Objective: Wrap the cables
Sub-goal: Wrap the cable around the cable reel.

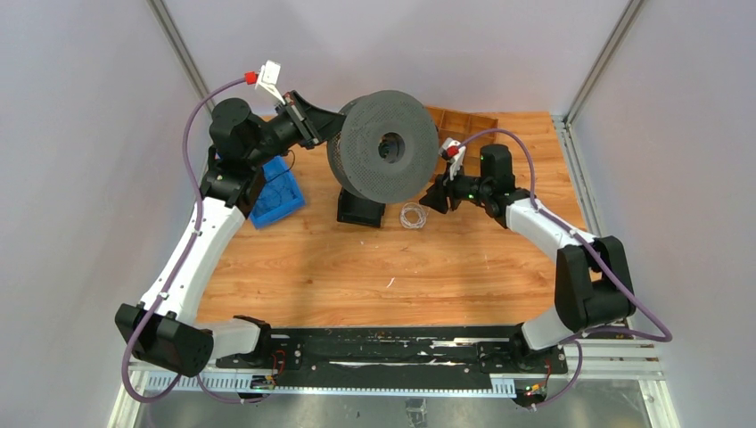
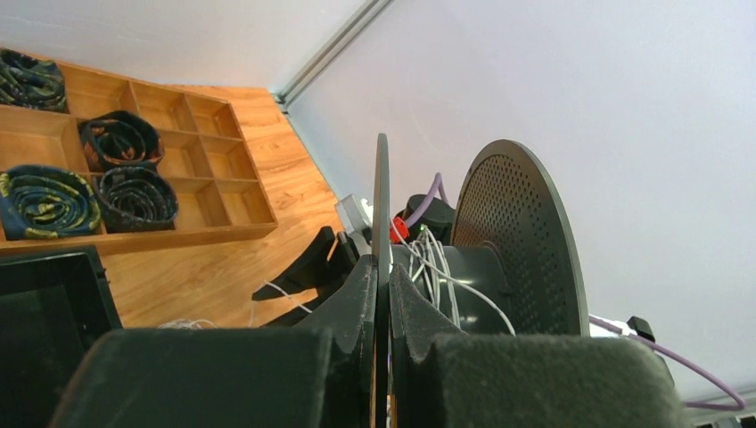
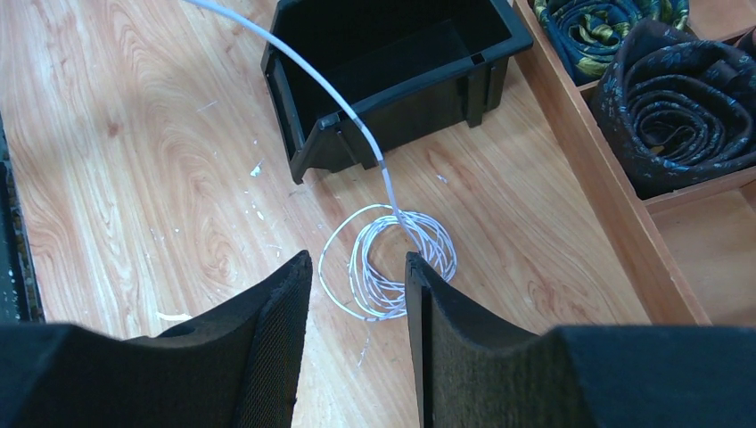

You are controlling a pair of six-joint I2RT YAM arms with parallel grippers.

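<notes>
Near side of spool (image 1: 364, 134): cables (image 3: 388, 263) lie on the worktop (image 1: 357, 267) as a loose white coil. The right hand (image 3: 355, 263) hovers over them, fingers apart. One strand rises to the spool's hub. Far side: left hand (image 2: 382, 276) clamped on the spool's flange.

I see the dark spool (image 1: 383, 156) mid-table, my left gripper (image 1: 323, 127) at its rim at 10 o'clock, the cables (image 1: 413, 215) coiled at its 5 o'clock, my right gripper (image 1: 434, 198) just beside them at 2 o'clock

White cables (image 3: 428, 245), dark grey perforated spool (image 1: 361, 134), blue bin (image 1: 276, 192), black bin (image 3: 401, 105)
</notes>
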